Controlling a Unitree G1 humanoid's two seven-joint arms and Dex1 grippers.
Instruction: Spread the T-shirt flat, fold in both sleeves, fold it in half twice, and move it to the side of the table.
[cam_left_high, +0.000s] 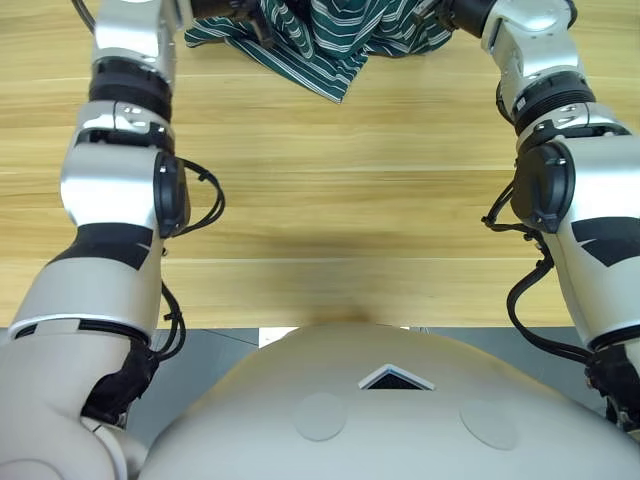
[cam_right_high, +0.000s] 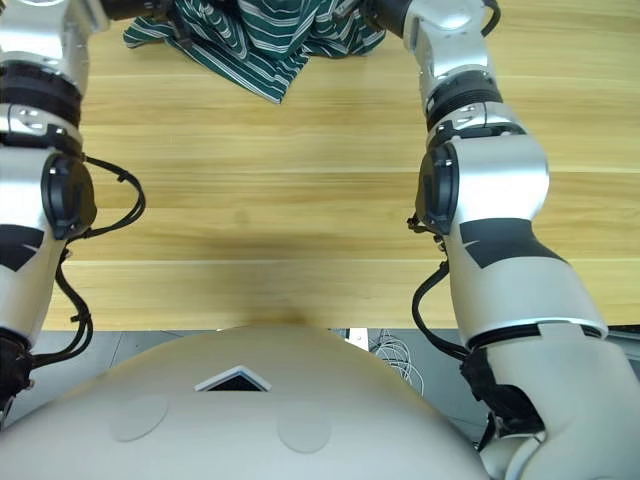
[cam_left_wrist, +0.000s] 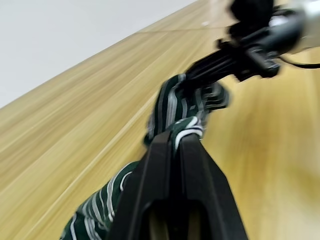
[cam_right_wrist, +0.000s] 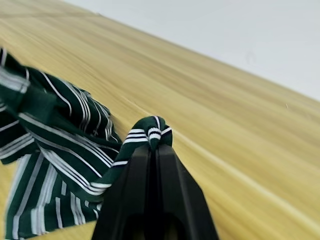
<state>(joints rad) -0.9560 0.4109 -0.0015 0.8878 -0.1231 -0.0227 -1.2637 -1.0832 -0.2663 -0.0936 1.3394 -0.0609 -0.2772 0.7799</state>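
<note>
A dark green T-shirt (cam_left_high: 320, 40) with white stripes hangs bunched over the far part of the wooden table (cam_left_high: 340, 200), one corner drooping toward me. Both arms stretch out to it, one on each side. My left gripper (cam_left_wrist: 172, 137) is shut on a fold of the T-shirt (cam_left_wrist: 172, 107); beyond it the other arm's black gripper holds the same cloth. My right gripper (cam_right_wrist: 154, 150) is shut on a pinched striped fold, with the rest of the T-shirt (cam_right_wrist: 55, 150) spread crumpled beside it.
Light wooden planks of the table (cam_right_high: 280, 200) run bare from the shirt to the near edge. Below that edge lie a grey floor and some cables (cam_right_high: 390, 350). A pale wall stands behind the table.
</note>
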